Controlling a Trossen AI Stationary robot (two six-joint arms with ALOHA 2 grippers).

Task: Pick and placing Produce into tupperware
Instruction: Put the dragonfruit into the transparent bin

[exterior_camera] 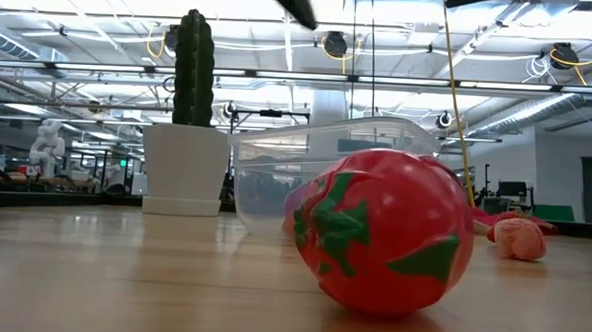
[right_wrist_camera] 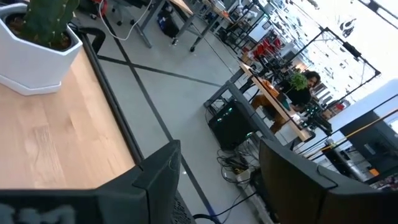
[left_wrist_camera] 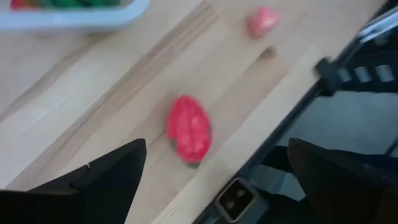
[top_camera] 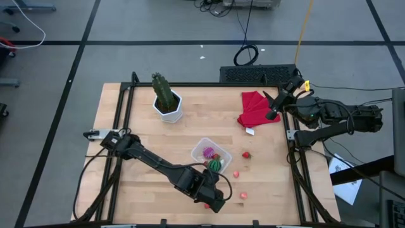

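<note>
High view: tupperware (top_camera: 207, 154) holds the melon (top_camera: 216, 164) and purple piece (top_camera: 208, 152); four berries remain on the table (top_camera: 126, 190). Left gripper (left_wrist_camera: 205, 180) released above one berry (left_wrist_camera: 188, 129); right gripper (right_wrist_camera: 217, 168) released, parked.

A wooden bench (top_camera: 145, 152) is seen from above. The left hand (top_camera: 215, 201) is positioned near the front edge, just beside the clear tupperware (top_camera: 211, 155) holding produce. Red berries (top_camera: 246, 154) are scattered nearby. The right hand (top_camera: 273, 107) is held over a red cloth (top_camera: 256, 107).
</note>
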